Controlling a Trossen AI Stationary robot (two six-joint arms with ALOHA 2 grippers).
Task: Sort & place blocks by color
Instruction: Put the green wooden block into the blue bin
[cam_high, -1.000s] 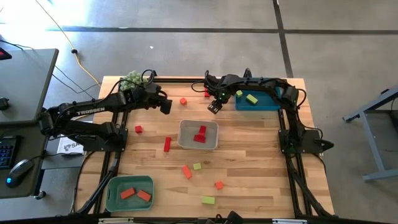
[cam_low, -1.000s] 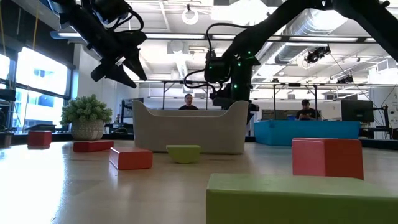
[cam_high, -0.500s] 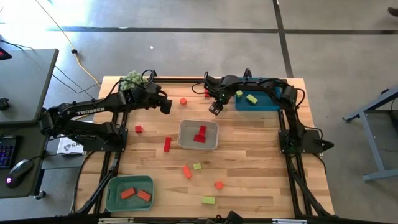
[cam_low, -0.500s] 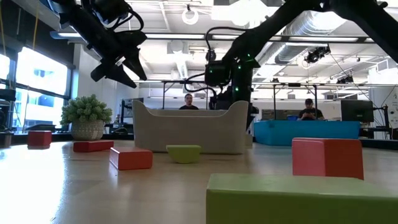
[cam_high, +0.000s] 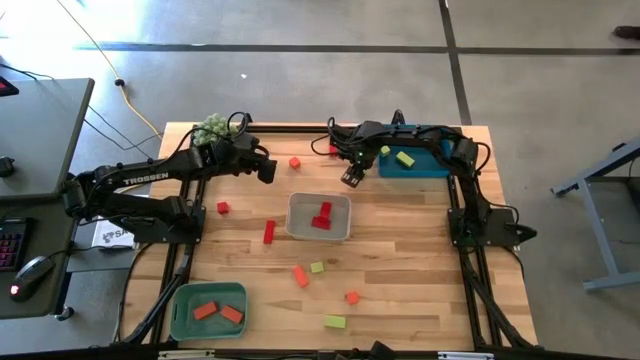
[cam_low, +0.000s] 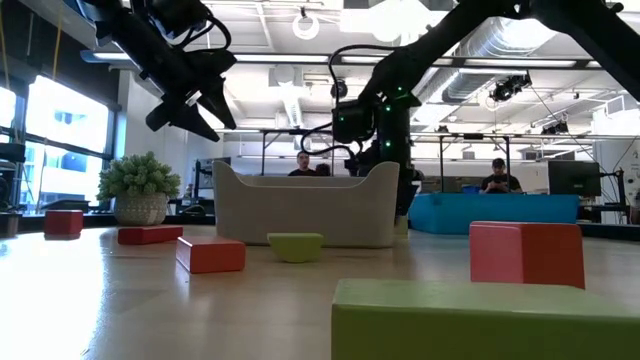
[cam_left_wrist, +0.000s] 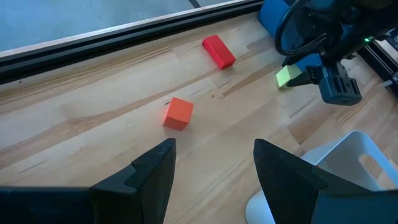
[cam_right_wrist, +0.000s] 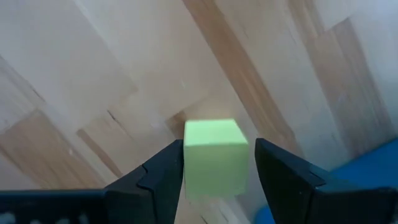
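My right gripper (cam_high: 350, 178) hangs above the table between the white tray (cam_high: 320, 233) and the blue tray (cam_high: 412, 170), part open around a yellow-green cube (cam_right_wrist: 214, 155). My left gripper (cam_left_wrist: 214, 177) is open and hovers over the far left of the table, close to a loose orange-red cube (cam_left_wrist: 178, 113) and a red bar (cam_left_wrist: 219, 51). The white tray holds red blocks (cam_high: 321, 215), the blue tray yellow-green ones (cam_high: 404, 157), and the green tray (cam_high: 180, 300) orange-red ones (cam_high: 218, 311). Several more blocks (cam_high: 317, 267) lie flat on the wood toward the near edge. My right gripper straddles the yellow-green cube at two opposite side faces (cam_right_wrist: 189, 158), one finger by each, not gripping it. The fingers (cam_right_wrist: 155, 177) come from above, pointing down. The cube still rests on the wood.
A fuzzy green plant (cam_high: 212, 128) stands at the far left corner, behind my left arm. Loose red blocks (cam_high: 223, 208) and a red bar (cam_high: 269, 231) lie left of the white tray. People sit in the room beyond the table (cam_low: 492, 175).
My right gripper has moved a little way toward the table's right and near edges, staying part open.
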